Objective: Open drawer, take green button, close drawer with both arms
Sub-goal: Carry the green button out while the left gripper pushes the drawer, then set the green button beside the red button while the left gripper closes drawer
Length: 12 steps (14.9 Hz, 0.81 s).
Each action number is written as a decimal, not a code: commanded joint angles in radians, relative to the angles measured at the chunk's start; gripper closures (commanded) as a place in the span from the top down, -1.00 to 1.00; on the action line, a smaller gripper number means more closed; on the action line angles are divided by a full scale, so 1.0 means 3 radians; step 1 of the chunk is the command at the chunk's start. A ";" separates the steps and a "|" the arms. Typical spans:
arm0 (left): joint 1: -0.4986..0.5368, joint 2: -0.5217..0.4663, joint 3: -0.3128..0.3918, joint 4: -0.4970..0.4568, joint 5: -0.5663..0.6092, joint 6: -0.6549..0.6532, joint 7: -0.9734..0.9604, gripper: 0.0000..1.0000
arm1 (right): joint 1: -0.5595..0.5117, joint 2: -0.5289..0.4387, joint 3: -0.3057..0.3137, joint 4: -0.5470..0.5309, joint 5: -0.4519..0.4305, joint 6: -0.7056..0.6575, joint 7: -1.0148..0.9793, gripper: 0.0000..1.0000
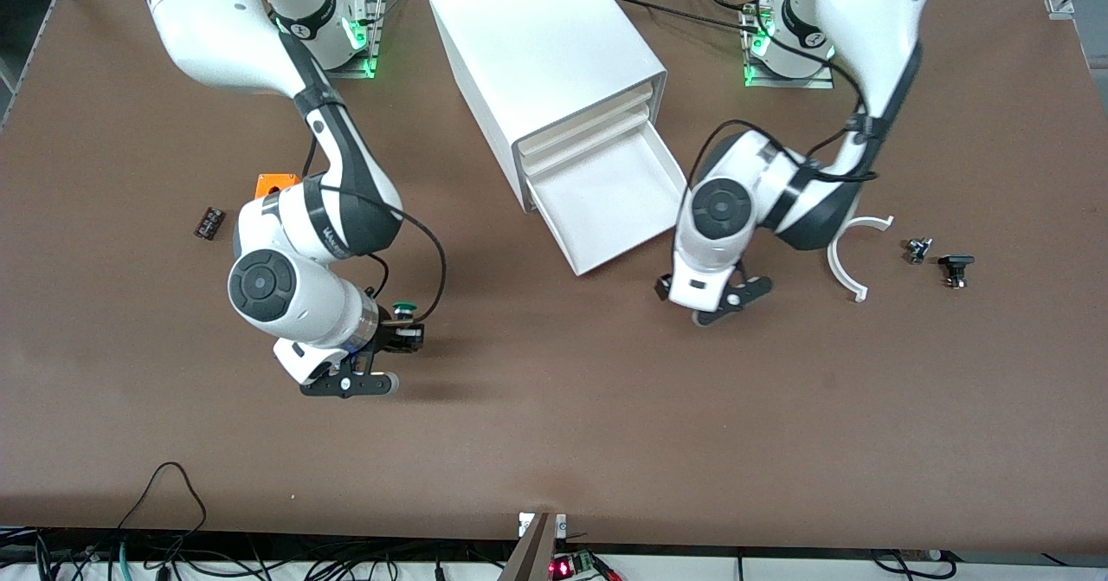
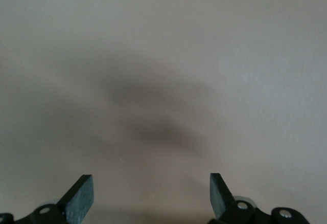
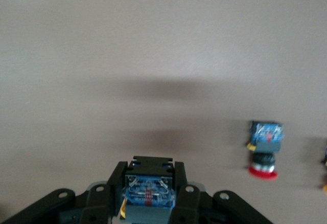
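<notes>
Brown tabletop (image 1: 554,442) fills your view, with the white cabinet (image 1: 545,44) standing between the two arm bases. Its lowest drawer (image 1: 606,200) is pulled out and looks bare inside, so you can judge the opening step done.

Your right gripper (image 1: 400,336) hangs high over open tabletop toward the right arm's end, its jaws clamped on the button (image 3: 148,191); the bluish contact block shows between them in the right wrist view, and a green cap peeks out beside the wrist in the front view. Taking the button therefore appears done too.

Your left gripper (image 1: 723,297) hovers over bare tabletop just beside the drawer's front corner, jaws spread wide with nothing between them.

What remains, by the look of it, is pushing the drawer shut. A red-capped button (image 3: 264,150) lies on the tabletop.
</notes>
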 commanded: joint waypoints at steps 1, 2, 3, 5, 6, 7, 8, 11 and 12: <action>-0.0096 0.0135 0.0021 0.0018 0.0103 0.0118 -0.0072 1.00 | -0.0010 -0.0045 0.0034 -0.0363 -0.0173 0.0435 -0.0073 -1.00; -0.0106 0.0145 0.0021 0.0018 0.0103 0.0144 -0.0077 1.00 | -0.0010 -0.0010 0.0034 -0.0415 -0.0178 0.0543 -0.0073 -1.00; -0.0101 0.0156 0.0006 0.0018 0.0093 0.0144 -0.0077 1.00 | -0.0010 0.0026 0.0029 -0.0466 -0.0179 0.0655 -0.0078 -1.00; -0.0106 0.0161 -0.0096 -0.0048 0.0087 0.0144 -0.0072 1.00 | -0.0021 0.0077 0.0029 -0.0604 -0.0179 0.0885 -0.0134 -1.00; -0.0101 0.0156 -0.0157 -0.0078 0.0087 0.0144 -0.0072 1.00 | -0.0026 0.0088 0.0029 -0.0665 -0.0179 0.0952 -0.0150 -1.00; -0.0040 0.0136 -0.0275 -0.0140 0.0082 0.0144 -0.0067 0.99 | -0.0026 0.0103 0.0034 -0.0732 -0.0179 0.1039 -0.0155 -1.00; 0.0036 0.0125 -0.0382 -0.0196 0.0077 0.0144 -0.0067 0.99 | -0.0026 0.0108 0.0034 -0.0788 -0.0179 0.1126 -0.0175 -1.00; 0.0297 0.0135 -0.0745 -0.0344 0.0067 0.0149 -0.0072 0.99 | -0.0051 0.0180 0.0029 -0.0804 -0.0173 0.1219 -0.0196 -1.00; 0.0399 0.0130 -0.0883 -0.0380 0.0036 0.0149 -0.0072 0.99 | -0.0051 0.0185 0.0034 -0.0804 -0.0168 0.1219 -0.0196 -1.00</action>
